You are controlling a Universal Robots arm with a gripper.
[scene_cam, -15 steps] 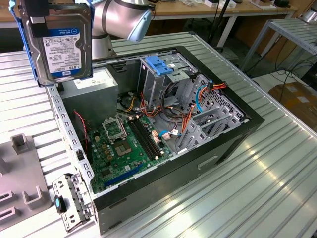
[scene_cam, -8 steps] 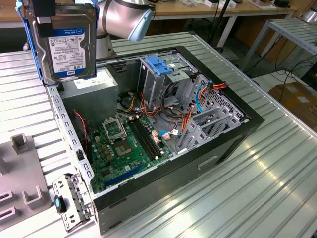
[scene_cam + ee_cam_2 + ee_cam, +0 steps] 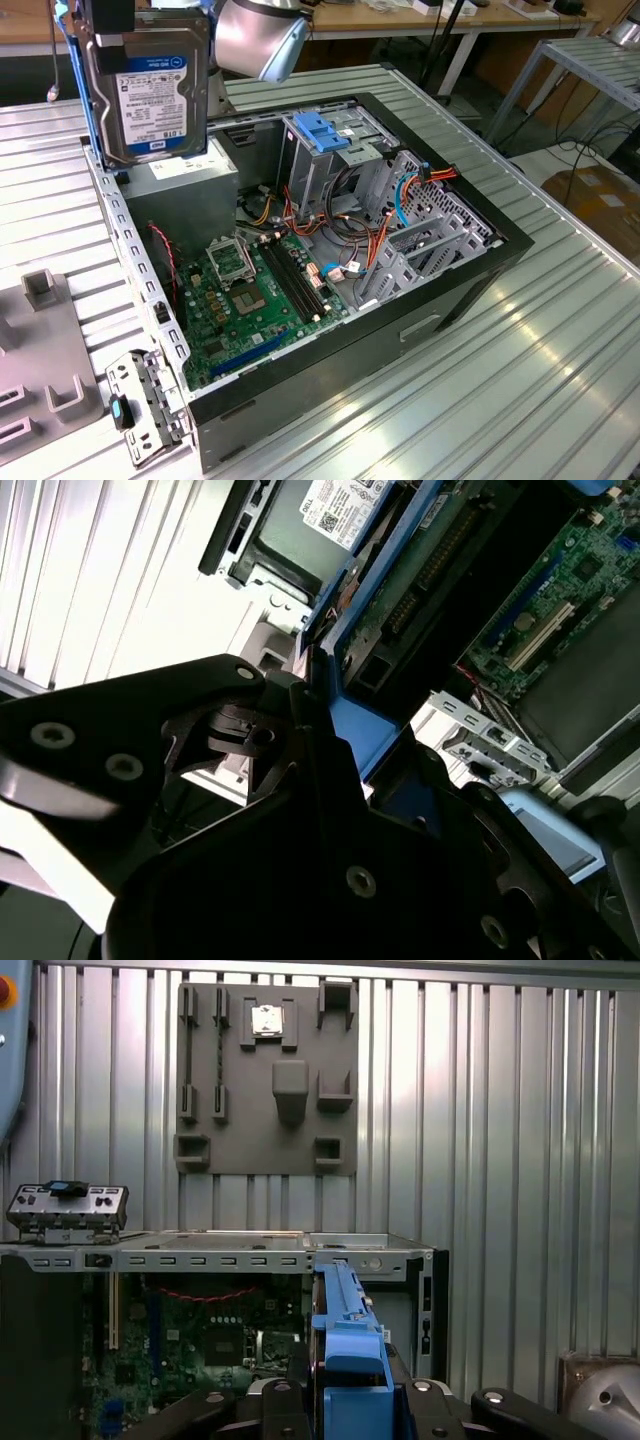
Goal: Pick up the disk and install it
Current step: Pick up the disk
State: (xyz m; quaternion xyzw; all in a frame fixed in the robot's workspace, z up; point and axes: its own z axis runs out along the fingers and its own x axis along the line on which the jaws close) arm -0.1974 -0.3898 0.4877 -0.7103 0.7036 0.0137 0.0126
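The disk, silver with a white-and-blue label and blue side rails, hangs upright in the air over the back corner of the open computer case, on the exterior view's left. My gripper is shut on its upper end. In the first wrist view the disk appears edge-on, its blue rail between my gripper's black fingers, above the case rim. The second wrist view has the blue rail of the disk clamped in my gripper.
Inside the case sit a motherboard, a metal drive cage with a blue handle, cables, and a grey box with a white sticker. A grey fixture plate and a metal bracket lie on the ribbed table beside the case.
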